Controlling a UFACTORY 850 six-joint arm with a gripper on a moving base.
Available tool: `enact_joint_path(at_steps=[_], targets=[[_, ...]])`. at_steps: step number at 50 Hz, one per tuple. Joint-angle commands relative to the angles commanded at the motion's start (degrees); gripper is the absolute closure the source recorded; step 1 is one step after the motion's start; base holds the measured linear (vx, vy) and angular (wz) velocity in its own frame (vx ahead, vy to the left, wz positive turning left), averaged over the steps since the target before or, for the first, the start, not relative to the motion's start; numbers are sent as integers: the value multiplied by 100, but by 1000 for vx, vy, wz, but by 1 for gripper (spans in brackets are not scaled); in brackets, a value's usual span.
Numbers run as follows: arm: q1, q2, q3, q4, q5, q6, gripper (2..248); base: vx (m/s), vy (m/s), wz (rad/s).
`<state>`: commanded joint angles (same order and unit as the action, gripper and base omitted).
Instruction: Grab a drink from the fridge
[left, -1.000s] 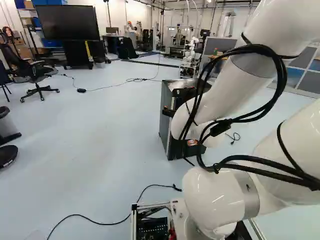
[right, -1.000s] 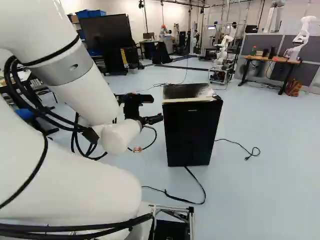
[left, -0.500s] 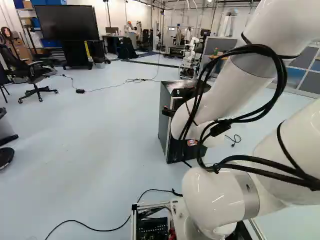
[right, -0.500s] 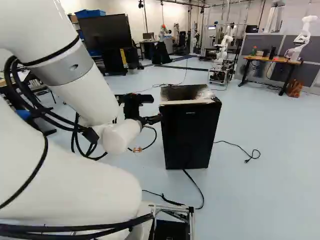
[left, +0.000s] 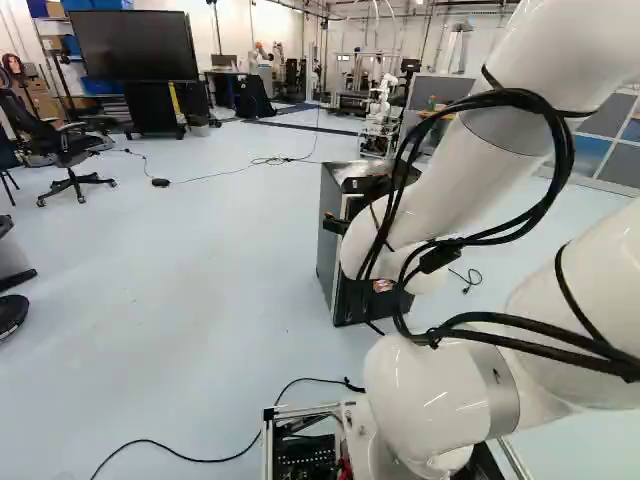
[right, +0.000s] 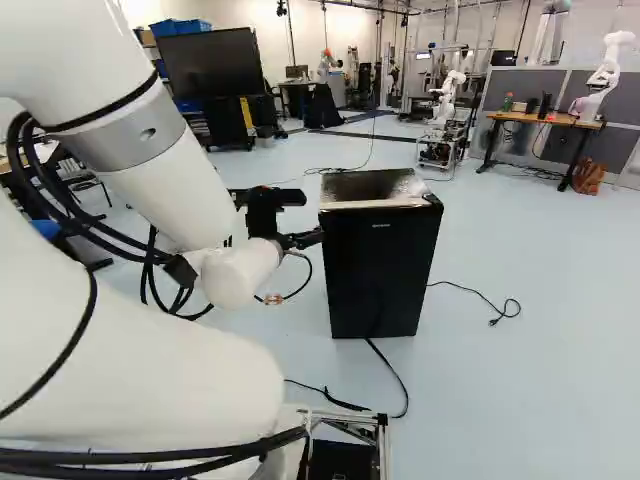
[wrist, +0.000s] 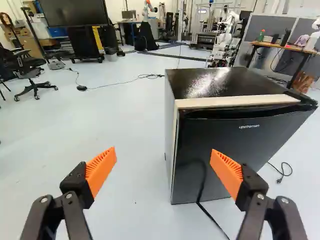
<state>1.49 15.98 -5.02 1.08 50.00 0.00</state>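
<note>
On the pale floor (wrist: 110, 115), ahead of the base, stands the upright black fridge (wrist: 240, 150), its door (right: 378, 270) apparently closed and turned toward the arm. The whole scene has shifted slightly in both base views since a second ago, so the base has moved; over the last half second it has nearly settled. The arm (right: 165, 185) shows no clear change of pose against its lowest joint. For the task, this suggests that the approach is almost complete and that opening the door comes next. The drink is not visible and is presumably inside.

The forearm slopes down to a bent wrist (right: 240, 272), beyond which the gripper (wrist: 163, 152) points toward the fridge. The fingers stand wide apart, orange pads (wrist: 101, 167) facing each other with nothing gripped. Seen between and beyond them is the front vertical edge of the fridge, beside a pale strip (wrist: 235, 101) that follows the front edge of its top. Contact with the door is not evident. A grip on the door's edge would probably require careful alignment, since a fingertip could push the door shut or slip off.
</note>
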Motion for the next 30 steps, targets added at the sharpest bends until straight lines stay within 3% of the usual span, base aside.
enact_joint_path(at_steps=[12,30], targets=[[281,-44,-29,261,20,0,3,0,0,0],[718,-457,-147,956,352,0,3,0,0,0]])
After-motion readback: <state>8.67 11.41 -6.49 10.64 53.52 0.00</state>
